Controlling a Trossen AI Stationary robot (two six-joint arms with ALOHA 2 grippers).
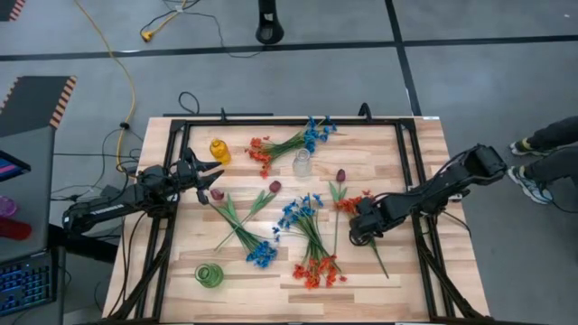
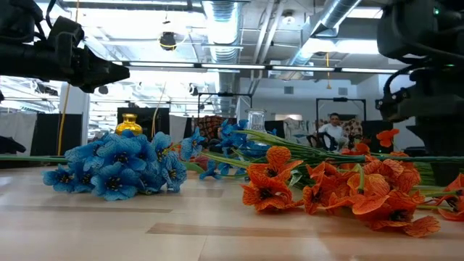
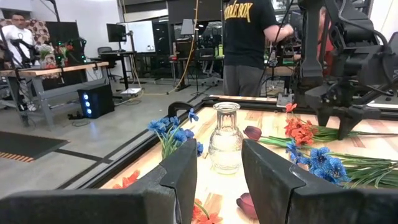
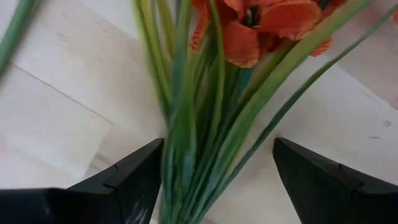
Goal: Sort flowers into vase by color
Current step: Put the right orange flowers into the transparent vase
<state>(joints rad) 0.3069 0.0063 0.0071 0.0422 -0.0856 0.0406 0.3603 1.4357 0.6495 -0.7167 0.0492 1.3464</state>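
Flowers lie scattered on the wooden table [image 1: 424, 153]: blue clusters [image 1: 263, 254], orange-red clusters [image 1: 317, 271] and maroon tulip buds [image 1: 274, 187]. A yellow vase [image 1: 219, 151], a clear vase [image 1: 302, 163] and a green vase [image 1: 209, 274] stand upright. My right gripper [image 4: 217, 177] points down, open, its fingers on either side of the green stems [image 4: 205, 143] of an orange-red sprig [image 1: 350, 204] lying flat on the table. My left gripper [image 1: 215, 171] waits level and open at the table's left, with nothing between its fingers, facing the clear vase [image 3: 225, 138].
Black frame rails [image 1: 181, 135] run along the table's edges. More sprigs lie at the far middle [image 1: 289, 143] and between the two arms [image 1: 307, 221]. A person's legs and shoes [image 1: 542, 167] show right of the table. Another person [image 3: 245, 43] stands beyond the far edge.
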